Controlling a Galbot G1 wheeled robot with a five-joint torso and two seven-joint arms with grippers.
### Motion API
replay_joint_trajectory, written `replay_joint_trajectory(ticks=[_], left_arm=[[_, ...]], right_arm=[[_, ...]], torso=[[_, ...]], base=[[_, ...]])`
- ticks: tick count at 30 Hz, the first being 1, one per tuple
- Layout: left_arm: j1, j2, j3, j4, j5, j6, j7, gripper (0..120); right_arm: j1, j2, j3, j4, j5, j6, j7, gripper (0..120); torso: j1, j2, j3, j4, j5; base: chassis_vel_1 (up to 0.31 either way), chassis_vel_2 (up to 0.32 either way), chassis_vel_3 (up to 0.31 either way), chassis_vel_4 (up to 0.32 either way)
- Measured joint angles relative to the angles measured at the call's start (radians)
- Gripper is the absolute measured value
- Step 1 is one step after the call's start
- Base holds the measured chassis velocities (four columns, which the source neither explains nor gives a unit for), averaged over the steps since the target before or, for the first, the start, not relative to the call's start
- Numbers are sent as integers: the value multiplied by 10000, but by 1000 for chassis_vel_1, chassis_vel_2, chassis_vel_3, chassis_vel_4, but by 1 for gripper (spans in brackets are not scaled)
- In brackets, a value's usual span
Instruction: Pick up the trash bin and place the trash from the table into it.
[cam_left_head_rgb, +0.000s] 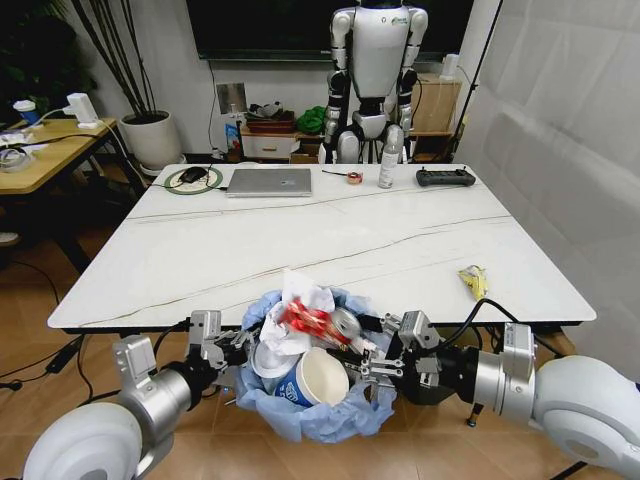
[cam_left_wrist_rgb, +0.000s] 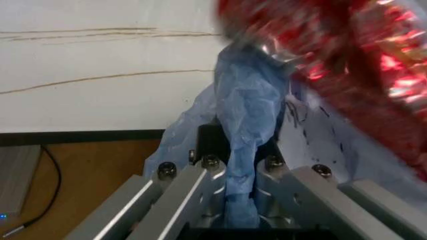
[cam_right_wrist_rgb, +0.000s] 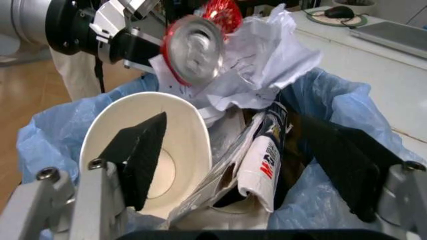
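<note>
The trash bin (cam_left_head_rgb: 320, 415), lined with a crinkled light-blue bag, hangs just off the near edge of the white table (cam_left_head_rgb: 300, 240). It is heaped with trash: a blue paper cup (cam_left_head_rgb: 320, 378), a crushed red can (cam_left_head_rgb: 345, 323), a red wrapper (cam_left_head_rgb: 303, 318) and white tissue (cam_left_head_rgb: 305, 292). My left gripper (cam_left_head_rgb: 225, 350) is shut on the bag (cam_left_wrist_rgb: 247, 100) at the bin's left rim. My right gripper (cam_left_head_rgb: 375, 365) is at the right rim, open, its fingers (cam_right_wrist_rgb: 140, 160) spread over the cup (cam_right_wrist_rgb: 167, 125) and a folded package. A yellow wrapper (cam_left_head_rgb: 473, 280) lies on the table's right side.
At the table's far edge lie a laptop (cam_left_head_rgb: 268, 181), a black remote (cam_left_head_rgb: 446, 177), a white bottle (cam_left_head_rgb: 387, 160), a tape roll (cam_left_head_rgb: 353, 177) and a round mat (cam_left_head_rgb: 193, 178). A humanoid robot (cam_left_head_rgb: 375, 70) stands behind. A wooden desk (cam_left_head_rgb: 50, 150) is at the left.
</note>
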Motion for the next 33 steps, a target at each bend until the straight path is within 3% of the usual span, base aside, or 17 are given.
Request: replay_joint_trajectory(ticks=[4,19,33], left_arm=[[-18,-2,7,8,-1,0,0,0],[145,23,-32,5,24,38,-21,0],[362,230,-184,-34,19,178,-168,0]], right_arm=[[7,1,9,-8,-1,16,-16,84],[78,80,92,-36,90,130,-11,86],[279,210,263,-41,372,332,9,100]], torso=[[0,0,0,0,0],[0,0,0,0,0],[0,0,0,0,0]], base=[[0,0,0,0],[0,0,0,0],[0,0,0,0]])
